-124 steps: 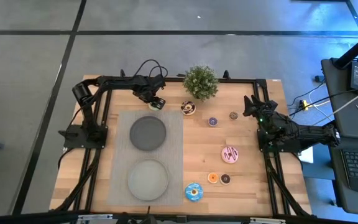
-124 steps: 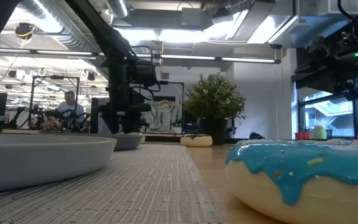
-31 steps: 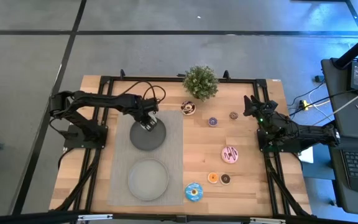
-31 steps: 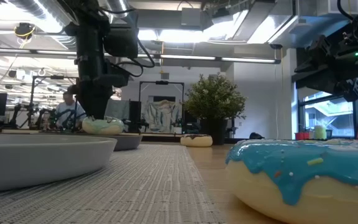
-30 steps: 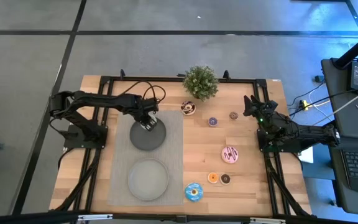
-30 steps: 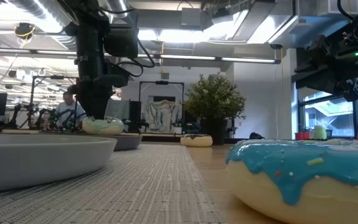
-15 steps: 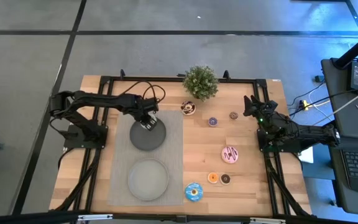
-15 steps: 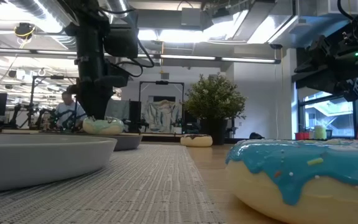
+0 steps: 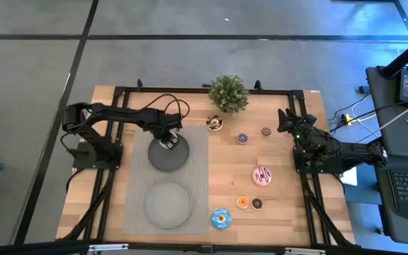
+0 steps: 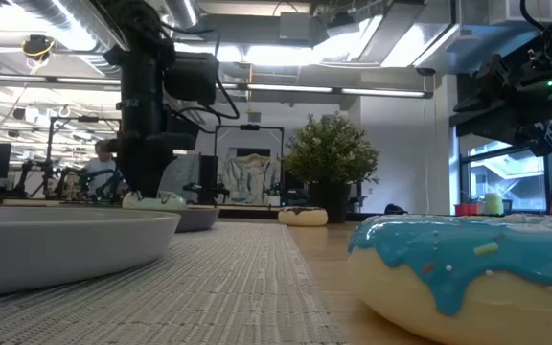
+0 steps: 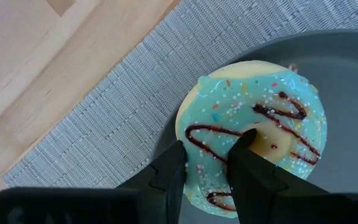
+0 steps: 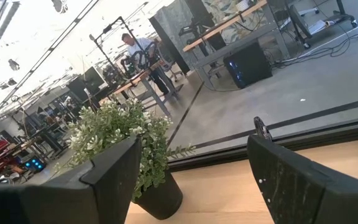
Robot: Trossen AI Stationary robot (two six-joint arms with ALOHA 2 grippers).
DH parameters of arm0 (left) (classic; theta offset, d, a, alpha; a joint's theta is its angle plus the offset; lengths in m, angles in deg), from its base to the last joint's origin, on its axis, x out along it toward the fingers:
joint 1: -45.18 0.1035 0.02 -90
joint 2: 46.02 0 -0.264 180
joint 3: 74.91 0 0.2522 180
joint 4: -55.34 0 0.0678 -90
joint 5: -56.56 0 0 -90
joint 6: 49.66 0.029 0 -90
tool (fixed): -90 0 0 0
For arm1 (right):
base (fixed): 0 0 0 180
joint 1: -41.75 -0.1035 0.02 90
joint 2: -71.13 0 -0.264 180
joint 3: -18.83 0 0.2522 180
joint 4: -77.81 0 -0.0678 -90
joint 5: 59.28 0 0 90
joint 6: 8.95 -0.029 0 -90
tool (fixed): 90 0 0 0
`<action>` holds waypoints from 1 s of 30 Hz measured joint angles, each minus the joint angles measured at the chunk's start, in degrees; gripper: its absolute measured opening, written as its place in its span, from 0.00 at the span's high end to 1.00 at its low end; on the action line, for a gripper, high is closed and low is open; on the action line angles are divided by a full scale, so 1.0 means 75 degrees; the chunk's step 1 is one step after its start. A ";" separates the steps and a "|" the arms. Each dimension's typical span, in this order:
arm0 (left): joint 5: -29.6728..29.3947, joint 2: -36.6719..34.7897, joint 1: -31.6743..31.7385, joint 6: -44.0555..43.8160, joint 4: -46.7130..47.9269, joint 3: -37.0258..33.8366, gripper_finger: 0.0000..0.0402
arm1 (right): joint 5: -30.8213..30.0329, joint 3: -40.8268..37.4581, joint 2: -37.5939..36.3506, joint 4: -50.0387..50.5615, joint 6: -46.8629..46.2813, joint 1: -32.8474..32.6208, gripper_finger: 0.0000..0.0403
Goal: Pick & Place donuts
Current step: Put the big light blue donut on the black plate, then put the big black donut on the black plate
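My left gripper point(image 9: 167, 141) is shut on the green donut point(image 11: 253, 143), which has dark squiggles and sprinkles, at the far edge of the far grey plate point(image 9: 170, 156). In the low view the green donut point(image 10: 155, 199) sits at the far plate's rim level. My right gripper point(image 9: 286, 120) waits open at the table's right edge, touching nothing. On the bare wood lie a chocolate-white donut point(image 9: 214, 122), a purple mini point(image 9: 242, 139), a brown mini point(image 9: 266, 131), a pink donut point(image 9: 262, 175), an orange mini point(image 9: 242, 202), a dark mini point(image 9: 257, 204) and a blue donut point(image 9: 220, 218). My left gripper pinches the green donut's ring wall point(image 11: 207, 146) from above, pointing down. One finger point(image 11: 247, 149) stands in the hole and the other point(image 11: 169, 168) is against the outer edge. The donut lies flat, low over the far plate's edge; whether it rests there I cannot tell.
A grey woven mat point(image 9: 200, 177) carries both plates, with the near plate point(image 9: 168, 204) toward the table's near edge. A small potted plant point(image 9: 228, 93) stands at the far edge. Open wood lies between the mat and the right arm.
My left gripper has shut on the green donut and moved it to the far plate. The donut now sits at the far plate's rim level. The right arm has kept still.
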 joint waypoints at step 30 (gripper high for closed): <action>-0.0590 -0.0052 0.0000 0.0188 0.2121 0.1169 0.44 | -0.0003 0.0000 0.0000 -0.0002 -0.0008 0.0000 0.27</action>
